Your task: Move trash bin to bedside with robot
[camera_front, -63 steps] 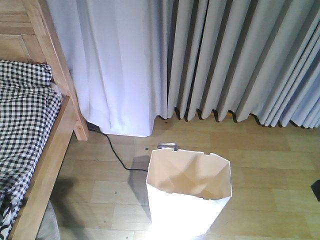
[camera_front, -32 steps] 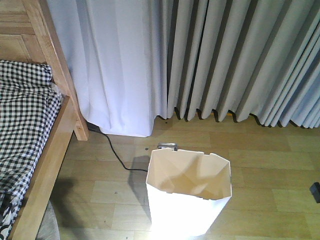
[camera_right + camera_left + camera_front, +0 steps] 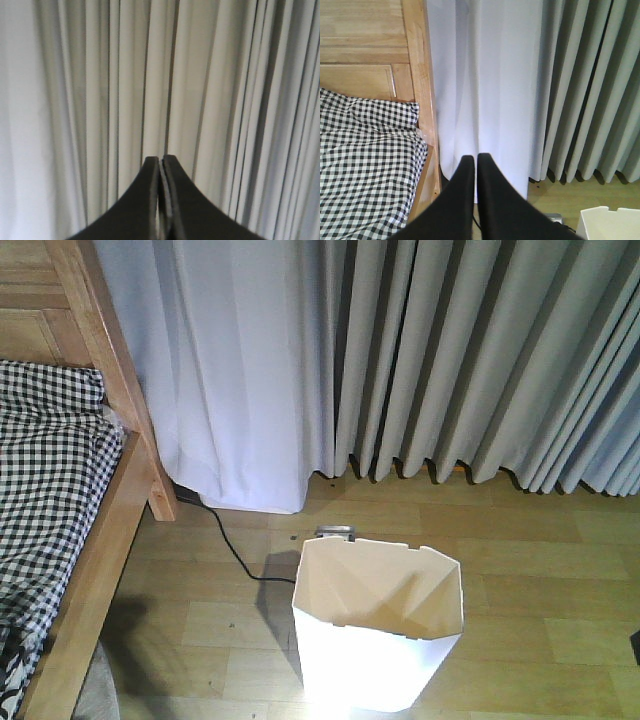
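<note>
The white trash bin (image 3: 365, 665) stands on the wooden floor at the bottom centre of the front view, its cream inside showing. Its corner also shows in the left wrist view (image 3: 610, 222). The bed's light wooden frame (image 3: 120, 400) and black-and-white checked bedding (image 3: 50, 470) are at the left, a gap of floor away from the bin. My left gripper (image 3: 475, 157) is shut and empty, pointing at the white curtain beside the bed post (image 3: 420, 75). My right gripper (image 3: 161, 158) is shut and empty, facing the grey curtains. Neither gripper touches the bin.
A white curtain (image 3: 240, 370) and pleated grey curtains (image 3: 480, 360) hang along the back. A black cable (image 3: 232, 550) runs across the floor from the bed post toward a small grey object (image 3: 336, 533) just behind the bin.
A small dark object at the right edge of the front view has slid down and almost out of the frame. The bin and bed have barely shifted.
</note>
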Tool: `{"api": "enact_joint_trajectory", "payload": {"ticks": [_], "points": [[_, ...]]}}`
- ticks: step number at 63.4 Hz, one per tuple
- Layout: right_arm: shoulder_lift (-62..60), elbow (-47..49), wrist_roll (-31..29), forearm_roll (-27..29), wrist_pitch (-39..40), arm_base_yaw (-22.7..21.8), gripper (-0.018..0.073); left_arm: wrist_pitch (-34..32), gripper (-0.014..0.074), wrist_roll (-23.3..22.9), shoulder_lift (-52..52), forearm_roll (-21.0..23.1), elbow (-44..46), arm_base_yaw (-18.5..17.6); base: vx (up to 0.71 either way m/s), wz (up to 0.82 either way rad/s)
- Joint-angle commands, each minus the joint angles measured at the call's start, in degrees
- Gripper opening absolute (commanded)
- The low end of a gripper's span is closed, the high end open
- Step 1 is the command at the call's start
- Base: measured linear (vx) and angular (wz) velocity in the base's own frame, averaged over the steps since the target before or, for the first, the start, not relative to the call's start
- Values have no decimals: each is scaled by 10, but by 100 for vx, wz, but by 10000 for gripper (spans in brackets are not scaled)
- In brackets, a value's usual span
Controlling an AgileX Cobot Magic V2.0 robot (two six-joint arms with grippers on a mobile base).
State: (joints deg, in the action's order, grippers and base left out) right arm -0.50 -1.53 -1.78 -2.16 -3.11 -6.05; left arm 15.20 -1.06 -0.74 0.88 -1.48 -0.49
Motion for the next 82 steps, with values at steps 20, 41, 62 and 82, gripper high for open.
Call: {"api": "enact_joint_trajectory", "payload": {"ticks": [20,41,62,82], "points": [[-9,-5,1,-10,35,22,-9,-40,-6,-3,-8,2,-11,-3,0,0],[-9,-5,-8,-7,31,36,-9,-40,-6,-3,-8,2,-11,-3,0,0],[-8,-5,-9,-7,31,36,-9,-40,-6,-3,-8,2,-11,-3,0,0],[-8,-5,-9,-7,31,36,-9,-40,-6,-3,-8,2,-11,-3,0,0]]}}
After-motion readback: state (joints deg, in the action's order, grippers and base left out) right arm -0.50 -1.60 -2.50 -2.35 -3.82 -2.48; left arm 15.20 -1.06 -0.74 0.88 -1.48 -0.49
